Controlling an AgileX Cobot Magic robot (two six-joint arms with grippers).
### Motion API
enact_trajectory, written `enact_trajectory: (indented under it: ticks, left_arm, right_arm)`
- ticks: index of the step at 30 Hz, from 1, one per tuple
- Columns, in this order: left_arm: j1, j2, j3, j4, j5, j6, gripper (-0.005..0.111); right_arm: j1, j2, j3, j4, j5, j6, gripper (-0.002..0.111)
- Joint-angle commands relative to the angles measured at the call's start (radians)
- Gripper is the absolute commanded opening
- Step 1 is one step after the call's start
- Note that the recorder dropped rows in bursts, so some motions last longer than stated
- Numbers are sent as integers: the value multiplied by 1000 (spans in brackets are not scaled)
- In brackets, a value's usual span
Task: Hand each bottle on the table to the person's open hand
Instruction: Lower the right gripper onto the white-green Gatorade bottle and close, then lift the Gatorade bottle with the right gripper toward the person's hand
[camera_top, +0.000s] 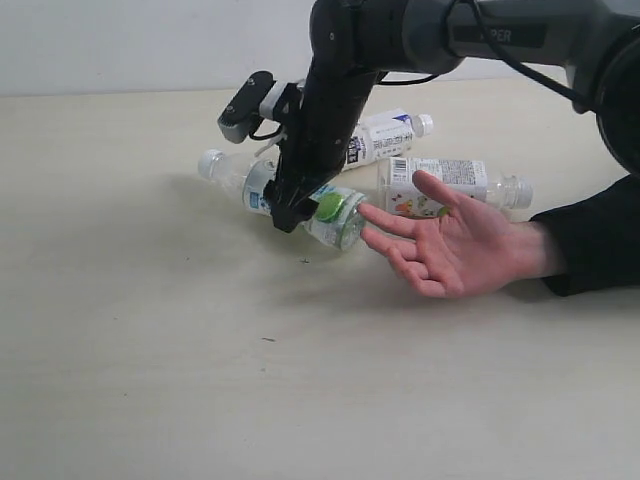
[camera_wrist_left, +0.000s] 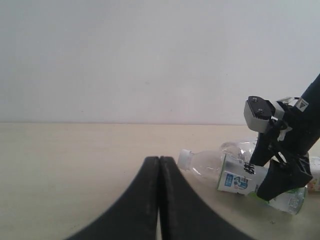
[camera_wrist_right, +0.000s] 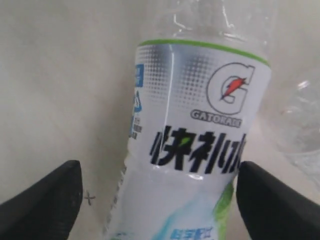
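The right end effector (camera_top: 298, 208) hangs low over a green-labelled bottle (camera_top: 335, 215) lying on its side on the pale cream surface (camera_top: 150, 350), its jaws spread wide to either side of the bottle's body and not closed on it. From the right wrist view the two black fingers (camera_wrist_right: 45, 197) flank the label, which bears a Gatorade logo and bold black characters; whether they touch the plastic cannot be told. The bottle's white cap points toward the left of the exterior view, and its base sits just beside the fingertips of the person's open hand (camera_top: 455, 250), which rests palm up on the surface at the right, a black sleeve (camera_top: 595, 240) covering the wrist. Behind the arm lie two more bottles, both on their sides with white caps toward the right: a white-labelled bottle (camera_top: 385, 135) farther back, and a third bottle (camera_top: 450, 178) with a colourful printed label just behind the hand. The left end effector (camera_wrist_left: 159, 162), seen only from its own wrist view, is closed with its fingers pressed together and nothing between them, well apart from the bottles.
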Motion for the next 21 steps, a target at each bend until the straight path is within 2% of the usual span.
enact_trajectory:
  ticks: [1, 9, 12, 14, 21]
  left_arm:
    - [2, -7, 3, 2, -6, 0, 1]
    - [2, -7, 3, 2, -6, 0, 1]
    - [2, -7, 3, 2, -6, 0, 1]
    - [2, -7, 3, 2, -6, 0, 1]
    - [2, -7, 3, 2, -6, 0, 1]
  right_arm:
    - [11, 19, -8, 0, -9, -14, 79]
    - [11, 47, -8, -20, -6, -12, 79]
    - [11, 47, -8, -13, -8, -12, 74]
    - [11, 47, -8, -13, -8, -12, 65]
    - [11, 42, -8, 29, 4, -10, 14]
